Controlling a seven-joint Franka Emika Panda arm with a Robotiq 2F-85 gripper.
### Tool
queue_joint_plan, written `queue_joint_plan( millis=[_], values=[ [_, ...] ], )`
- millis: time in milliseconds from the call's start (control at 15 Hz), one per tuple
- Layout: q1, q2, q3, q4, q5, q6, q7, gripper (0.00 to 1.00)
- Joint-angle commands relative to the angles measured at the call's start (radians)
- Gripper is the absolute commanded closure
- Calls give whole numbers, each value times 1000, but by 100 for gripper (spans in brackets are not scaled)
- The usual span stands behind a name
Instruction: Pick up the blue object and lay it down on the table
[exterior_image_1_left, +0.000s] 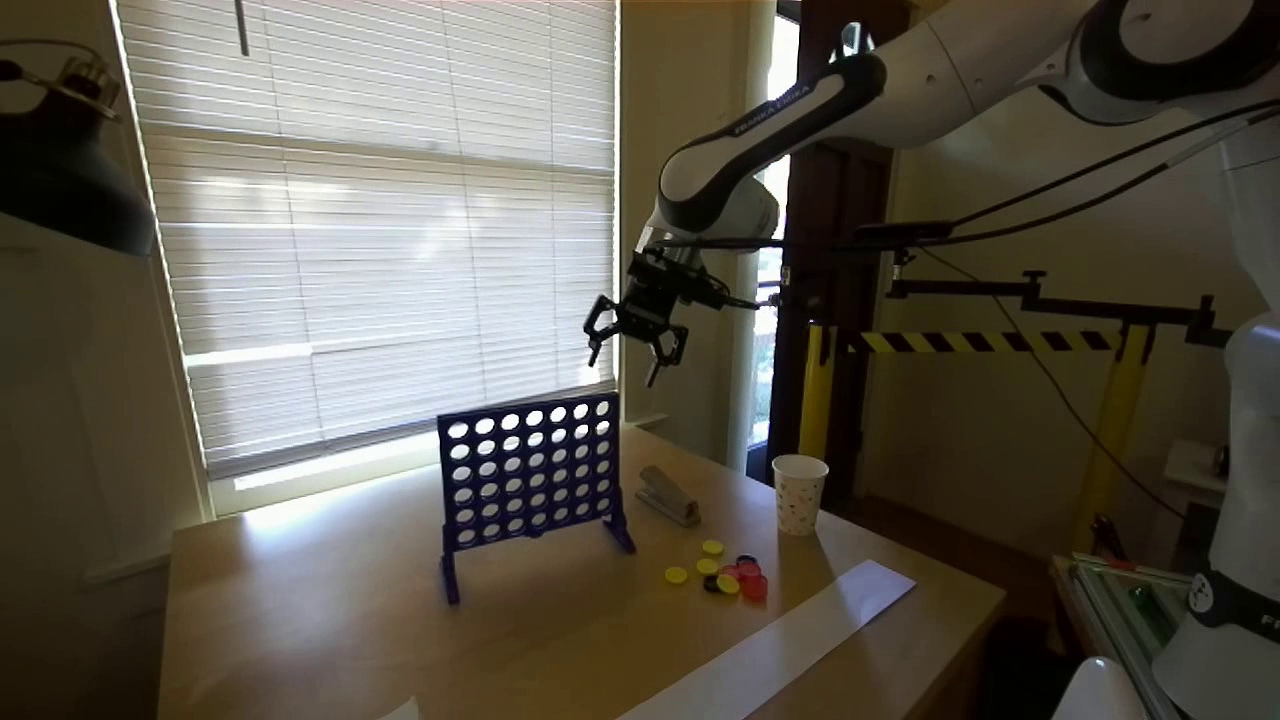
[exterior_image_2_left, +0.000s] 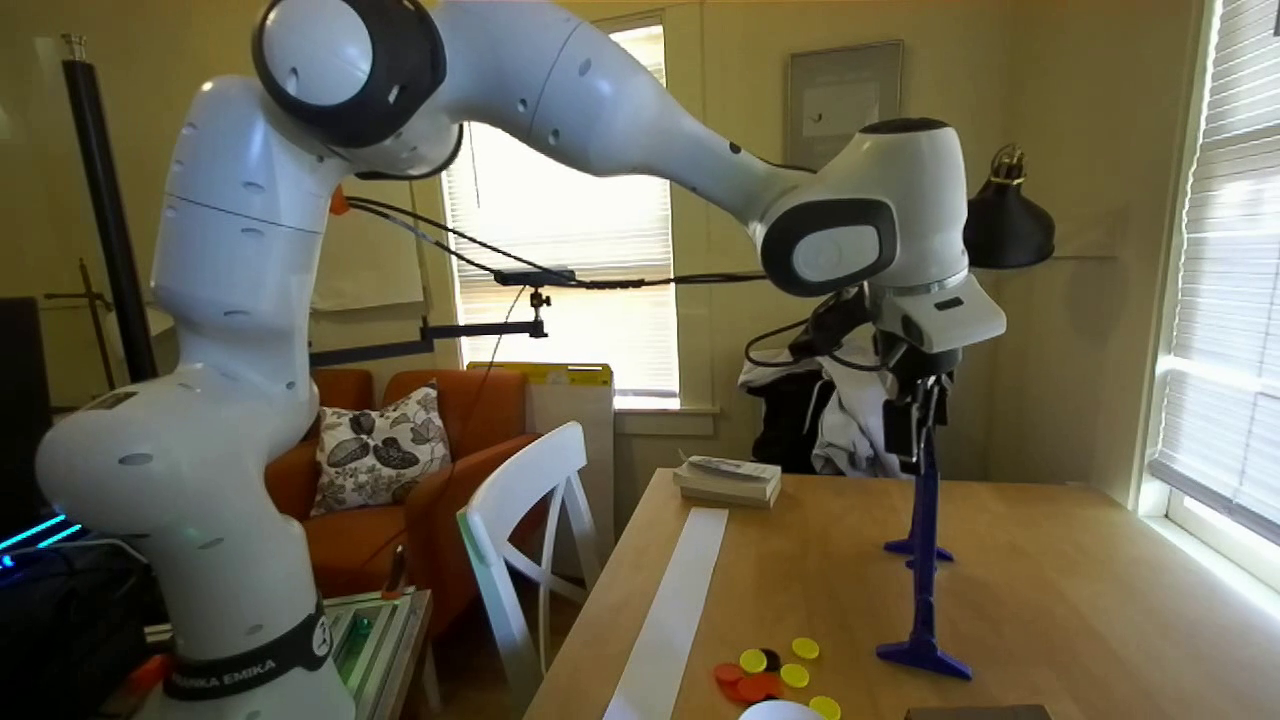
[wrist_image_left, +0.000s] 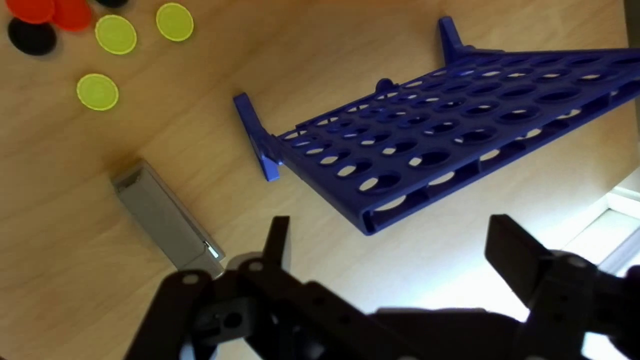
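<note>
The blue object, a dark blue grid board with round holes, stands upright on its feet on the tan wooden table (exterior_image_1_left: 300, 610). It shows face-on in an exterior view (exterior_image_1_left: 547, 474), edge-on in an exterior view (exterior_image_2_left: 927, 560), and from above in the wrist view (wrist_image_left: 465, 154). My gripper (exterior_image_1_left: 622, 372) is open and empty, above the board's top corner nearest the stapler, with a visible gap. In an exterior view, the gripper (exterior_image_2_left: 915, 462) overlaps the board's top edge. In the wrist view, that corner lies between and just ahead of the spread fingertips (wrist_image_left: 391, 224).
A grey stapler (exterior_image_1_left: 668, 497) lies beside the board; it also shows in the wrist view (wrist_image_left: 167, 215). Several yellow, red and black discs (exterior_image_1_left: 728, 576) lie in front. A paper cup (exterior_image_1_left: 798, 495), a white paper strip (exterior_image_1_left: 780, 650) and books (exterior_image_2_left: 728, 482) are on the table.
</note>
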Motion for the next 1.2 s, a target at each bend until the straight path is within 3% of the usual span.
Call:
queue_joint_plan(
  millis=[0, 333, 1133],
  values=[
    [-4, 24, -5, 28, 28, -15, 55, 0],
    [-29, 55, 14, 48, 149, 27, 88, 0],
    [-89, 127, 24, 81, 284, -23, 79, 0]
  ],
)
